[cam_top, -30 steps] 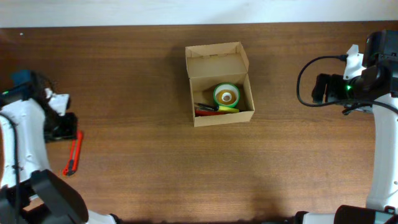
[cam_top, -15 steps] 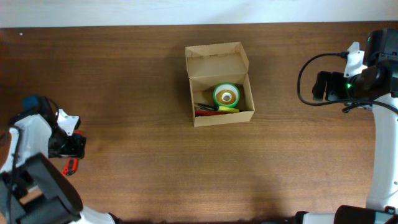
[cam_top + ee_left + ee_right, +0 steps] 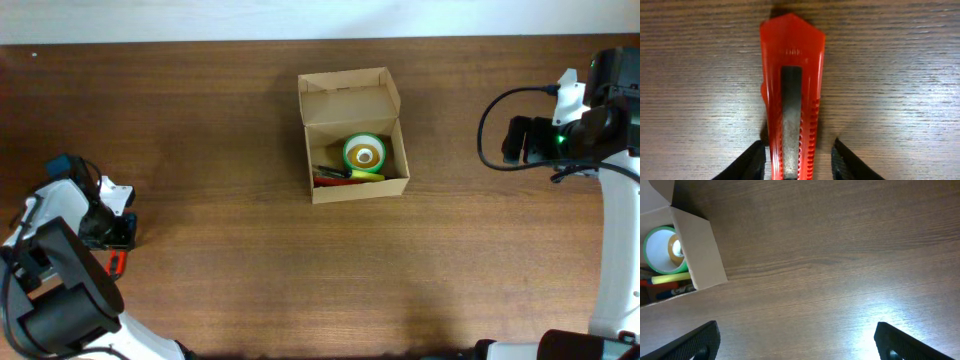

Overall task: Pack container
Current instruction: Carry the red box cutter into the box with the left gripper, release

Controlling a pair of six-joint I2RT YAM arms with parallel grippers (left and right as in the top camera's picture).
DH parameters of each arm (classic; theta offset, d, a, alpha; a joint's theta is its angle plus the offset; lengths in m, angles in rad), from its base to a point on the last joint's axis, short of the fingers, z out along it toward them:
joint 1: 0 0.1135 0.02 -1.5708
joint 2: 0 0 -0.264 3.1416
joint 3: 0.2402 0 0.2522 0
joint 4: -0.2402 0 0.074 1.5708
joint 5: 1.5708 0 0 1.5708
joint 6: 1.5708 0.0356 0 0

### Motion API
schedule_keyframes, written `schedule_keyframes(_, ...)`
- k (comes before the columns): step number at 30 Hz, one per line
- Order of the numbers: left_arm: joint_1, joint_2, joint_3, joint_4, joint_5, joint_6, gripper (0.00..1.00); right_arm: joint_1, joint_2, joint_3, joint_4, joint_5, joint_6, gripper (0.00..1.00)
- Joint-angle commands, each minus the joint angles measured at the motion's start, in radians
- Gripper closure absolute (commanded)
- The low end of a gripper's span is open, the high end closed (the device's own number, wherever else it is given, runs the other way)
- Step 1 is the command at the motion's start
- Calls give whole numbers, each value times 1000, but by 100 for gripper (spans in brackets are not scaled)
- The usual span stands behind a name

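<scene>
The container is a tan cardboard box with its flap lid open at the table's middle; it also shows in the right wrist view. Inside are a green tape roll, a yellow item and a red item. A red utility knife lies flat on the table at the far left, with only its end showing in the overhead view. My left gripper is open and straddles the knife's lower part, the left finger touching it. My right gripper is wide open and empty, right of the box.
The brown wooden table ends at a pale wall along the back. My right arm's cable loops out toward the box. My left arm's base stands at the front left corner.
My left gripper has moved toward the table's front and come down over the red knife, which is now mostly covered. The right arm has not moved.
</scene>
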Motion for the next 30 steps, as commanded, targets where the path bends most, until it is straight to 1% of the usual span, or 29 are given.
schedule_keyframes(1,4,89,-16,23,56,-3,59,-6,2,-3,-1,-13,-6,1)
schedule_keyframes(3,4,95,-16,32,69,-3,63,-6,2,-3,-7,-13,-6,1)
schedule_keyframes(4,4,95,-16,35,69,-3,66,-6,2,-3,-7,-13,-6,1)
schedule_keyframes(5,4,95,-16,37,70,-3,73,-6,2,-3,-7,-13,-6,1)
schedule_keyframes(7,3,95,-16,39,83,-3,95,-6,2,-3,-6,-13,-6,1)
schedule_keyframes(8,3,95,-16,38,84,-7,98,-6,2,-3,-6,-13,-6,1)
schedule_keyframes(10,1,95,-8,38,87,-53,98,-6,2,-3,-6,-13,-6,1)
schedule_keyframes(12,-16,95,29,6,169,-64,98,-6,2,-3,-2,-13,-6,1)
schedule_keyframes(13,-28,95,51,-13,186,-75,98,-6,2,-3,0,-13,-6,1)
schedule_keyframes(14,-46,95,82,-39,198,-96,98,-6,2,-3,1,-13,-6,1)
schedule_keyframes(19,-171,95,240,-208,218,-124,98,-6,2,-3,0,-13,-6,1)
schedule_keyframes(24,-284,95,528,-336,217,-121,98,-6,2,-3,0,-18,-5,1)
schedule_keyframes(25,-312,95,616,-384,217,-107,98,-6,2,-3,-1,-21,-5,1)
schedule_keyframes(28,-422,95,866,-537,206,1,98,-6,2,-3,0,-21,-5,1)
schedule_keyframes(30,-503,95,985,-580,147,9,98,-6,2,-3,0,-21,-5,1)
